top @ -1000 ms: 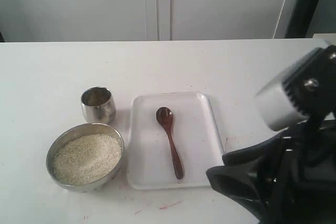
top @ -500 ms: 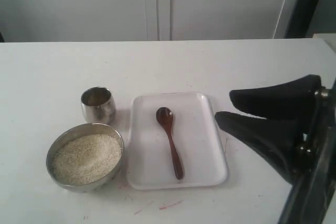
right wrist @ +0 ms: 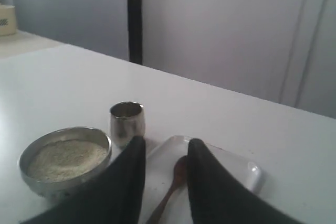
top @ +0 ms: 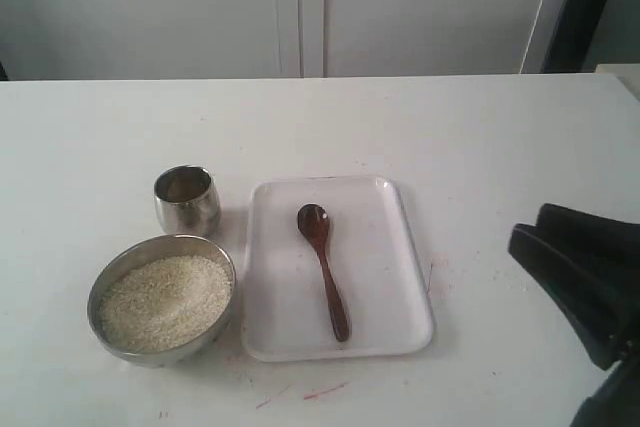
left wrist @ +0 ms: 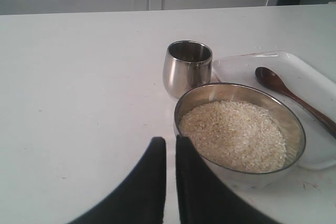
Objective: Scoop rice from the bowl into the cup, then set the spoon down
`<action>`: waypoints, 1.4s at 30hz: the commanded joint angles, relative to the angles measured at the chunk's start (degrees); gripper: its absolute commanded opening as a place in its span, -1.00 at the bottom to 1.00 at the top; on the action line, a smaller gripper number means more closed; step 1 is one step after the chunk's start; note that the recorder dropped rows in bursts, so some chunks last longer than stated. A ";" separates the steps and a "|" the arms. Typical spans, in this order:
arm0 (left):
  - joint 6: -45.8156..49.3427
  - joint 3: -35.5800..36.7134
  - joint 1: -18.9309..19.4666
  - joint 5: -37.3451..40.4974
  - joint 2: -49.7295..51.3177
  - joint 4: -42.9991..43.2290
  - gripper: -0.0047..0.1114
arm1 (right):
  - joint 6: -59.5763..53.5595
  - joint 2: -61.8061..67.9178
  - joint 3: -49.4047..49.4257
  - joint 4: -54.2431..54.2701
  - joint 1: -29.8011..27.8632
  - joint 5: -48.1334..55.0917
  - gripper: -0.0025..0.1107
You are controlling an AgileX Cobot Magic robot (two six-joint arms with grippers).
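Observation:
The dark wooden spoon (top: 323,269) lies flat on a white tray (top: 385,247), its round end toward the far side. Left of the tray stands the steel bowl (top: 108,279) full of rice (top: 165,302), with the small steel cup (top: 187,199) just behind it. My right gripper (top: 528,226) hovers open at the right edge, to the right of the tray and apart from it. In the right wrist view the spoon (right wrist: 176,182) shows between the open fingers (right wrist: 137,153). My left gripper (left wrist: 170,142) is slightly open and empty, close beside the bowl (left wrist: 185,103).
A white table (top: 450,127) carries everything; a few red marks (top: 320,390) dot it in front of the tray. A white cabinet wall (top: 300,7) runs behind the table, with a dark upright (top: 575,7) at the far right.
My right arm has swung toward the right of the exterior view, its fingers now further from the tray. Bowl, cup and spoon have not moved.

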 commanded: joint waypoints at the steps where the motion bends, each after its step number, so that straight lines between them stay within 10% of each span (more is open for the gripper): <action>1: 0.01 -0.36 -0.38 -0.21 0.04 -0.55 -0.67 | 5.39 -6.58 5.28 -0.05 -8.67 -1.90 -0.47; 10: 0.01 -0.36 -0.38 -0.21 0.04 -0.55 -0.67 | 19.76 -17.68 10.10 -0.05 -23.05 0.34 -0.47; 34: 0.01 -0.36 -0.38 -0.21 0.04 -0.55 -0.67 | 8.93 -20.16 10.10 2.91 -23.53 -2.19 -0.47; 42: 0.01 -0.36 -0.38 -0.21 0.04 -0.55 -0.67 | -27.36 -20.16 10.10 42.51 -23.53 -5.81 -0.47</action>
